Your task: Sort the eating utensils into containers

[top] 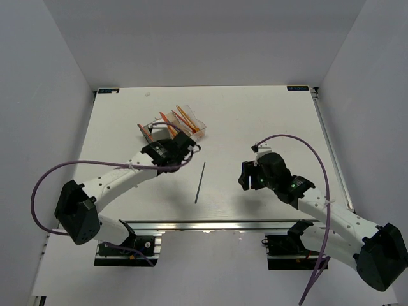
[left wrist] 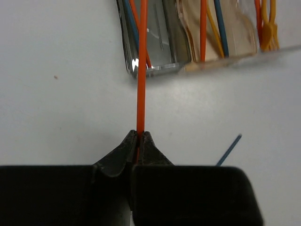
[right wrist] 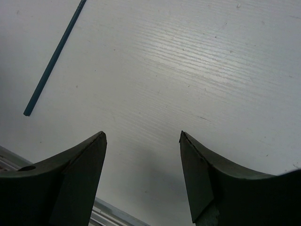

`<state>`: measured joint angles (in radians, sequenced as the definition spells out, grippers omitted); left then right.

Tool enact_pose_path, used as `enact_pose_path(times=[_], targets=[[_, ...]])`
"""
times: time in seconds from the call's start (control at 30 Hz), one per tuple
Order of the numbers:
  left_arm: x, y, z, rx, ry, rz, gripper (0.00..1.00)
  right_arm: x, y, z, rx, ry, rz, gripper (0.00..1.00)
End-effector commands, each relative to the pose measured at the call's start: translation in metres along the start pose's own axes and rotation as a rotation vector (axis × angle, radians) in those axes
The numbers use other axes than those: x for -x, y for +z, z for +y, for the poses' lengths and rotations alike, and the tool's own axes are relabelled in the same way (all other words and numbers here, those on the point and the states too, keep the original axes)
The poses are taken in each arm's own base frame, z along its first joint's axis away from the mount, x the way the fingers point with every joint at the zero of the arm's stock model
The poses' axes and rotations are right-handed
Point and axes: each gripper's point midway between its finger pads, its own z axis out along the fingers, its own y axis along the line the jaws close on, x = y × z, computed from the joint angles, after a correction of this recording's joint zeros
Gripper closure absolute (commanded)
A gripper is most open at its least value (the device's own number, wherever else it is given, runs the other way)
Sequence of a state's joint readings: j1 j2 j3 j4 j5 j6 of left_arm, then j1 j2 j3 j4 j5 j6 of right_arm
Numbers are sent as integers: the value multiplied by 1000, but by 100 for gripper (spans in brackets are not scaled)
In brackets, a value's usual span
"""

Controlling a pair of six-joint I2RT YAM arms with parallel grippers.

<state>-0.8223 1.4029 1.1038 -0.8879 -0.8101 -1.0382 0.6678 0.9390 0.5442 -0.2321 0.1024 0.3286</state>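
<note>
My left gripper (left wrist: 140, 134) is shut on the near end of an orange utensil (left wrist: 141, 70), which reaches forward over the smoky grey bin (left wrist: 164, 52). Whether its far end rests inside I cannot tell. The amber bin (left wrist: 240, 37) and the clear bin (left wrist: 287, 44) sit to its right, and all three hold several utensils. In the top view the left gripper (top: 173, 152) is just in front of the containers (top: 199, 131). A blue utensil (top: 200, 182) lies loose on the table. It also shows in the left wrist view (left wrist: 229, 150) and the right wrist view (right wrist: 54, 61). My right gripper (right wrist: 143, 136) is open and empty, to the right of it.
The white table (top: 268, 115) is enclosed by white walls at the left, back and right. An aluminium rail (top: 210, 226) runs along the near edge between the arm bases; it shows in the right wrist view (right wrist: 113, 212) just below the fingers.
</note>
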Motion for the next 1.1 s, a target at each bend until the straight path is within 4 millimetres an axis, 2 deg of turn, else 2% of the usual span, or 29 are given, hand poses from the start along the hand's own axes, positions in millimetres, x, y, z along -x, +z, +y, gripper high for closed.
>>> enact_pose_path(times=[0.0,0.03,0.1,0.13,0.23,0.27,0.3,0.43,0.53,0.7,0.77,0.8,0.83,1.0,1.03,1.07], targets=[[55,10,-18,-43,-82,-70,100,14,0,2,-2,-18,-28,31],[62,27,-15,-2,-87,-72,100,13,1,2,-2,-19,-21,31],[75,43,-18,2,-76,-63,100,13,1,3,2,-20,-20,31],[78,64,-17,21,-88,-46,100,13,1,3,4,-20,-19,31],[93,93,-12,58,-84,-36,100,12,1,3,6,-19,-20,31],[86,109,-9,91,-66,-12,100,12,1,4,7,-19,-20,31],[91,119,-5,103,-69,-2,100,12,1,3,7,-19,-18,31],[88,145,1,125,-72,13,100,11,2,4,9,-19,-17,31],[86,155,2,122,-82,19,100,10,4,3,6,-24,-7,31],[70,171,4,119,-82,64,100,8,6,4,8,-27,1,31],[65,172,3,109,-79,81,93,10,6,4,8,-27,-3,31],[63,171,3,105,-84,85,83,9,6,3,6,-28,-2,31],[65,168,3,100,-92,78,80,10,6,3,3,-30,-3,31],[67,152,15,107,-141,61,75,9,7,2,-4,-32,5,31],[73,144,17,97,-157,46,70,10,7,2,-5,-32,4,31],[70,140,21,99,-170,48,67,10,7,2,-5,-32,3,31]])
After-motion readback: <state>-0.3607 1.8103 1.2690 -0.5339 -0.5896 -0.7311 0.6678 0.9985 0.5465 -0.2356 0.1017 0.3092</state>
